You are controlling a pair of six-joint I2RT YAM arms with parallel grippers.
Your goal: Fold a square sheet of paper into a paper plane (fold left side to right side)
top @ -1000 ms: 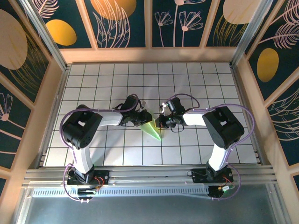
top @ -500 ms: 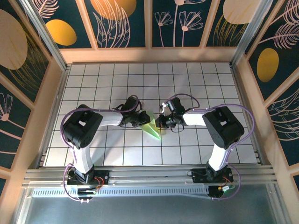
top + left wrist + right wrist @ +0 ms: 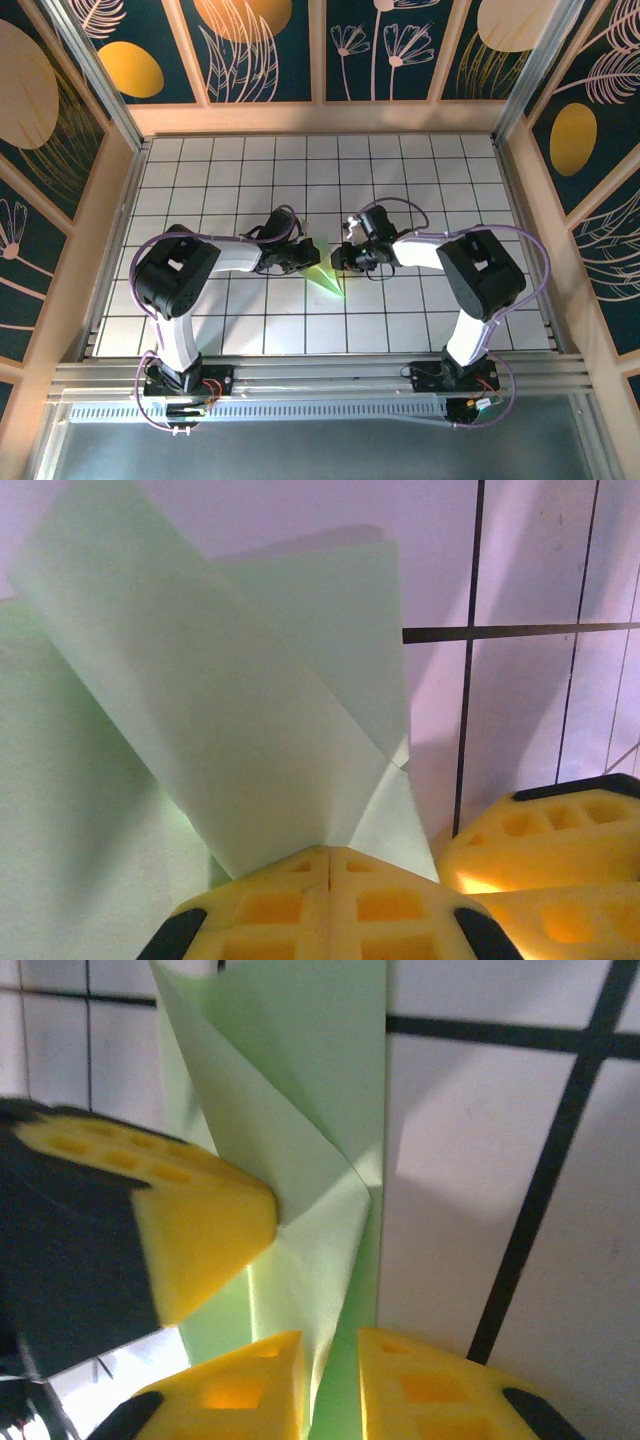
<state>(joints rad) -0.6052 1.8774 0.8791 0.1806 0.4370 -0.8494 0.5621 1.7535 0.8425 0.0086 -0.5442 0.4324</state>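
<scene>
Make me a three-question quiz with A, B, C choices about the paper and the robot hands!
1. Where is the folded paper?
A) between the left gripper and the right gripper
B) in a far corner
C) on an arm's base

2. What colour is it?
A) red
B) pale green
C) blue

3. What is the left gripper doing?
A) standing wide open
B) holding a pen
C) pinching the paper, shut

Answers:
1 A: the top view shows both arms meeting at it, mid-table.
2 B: it looks pale green in the top and wrist views.
3 C: its wrist view shows the yellow fingers pressed together on the paper.
</scene>
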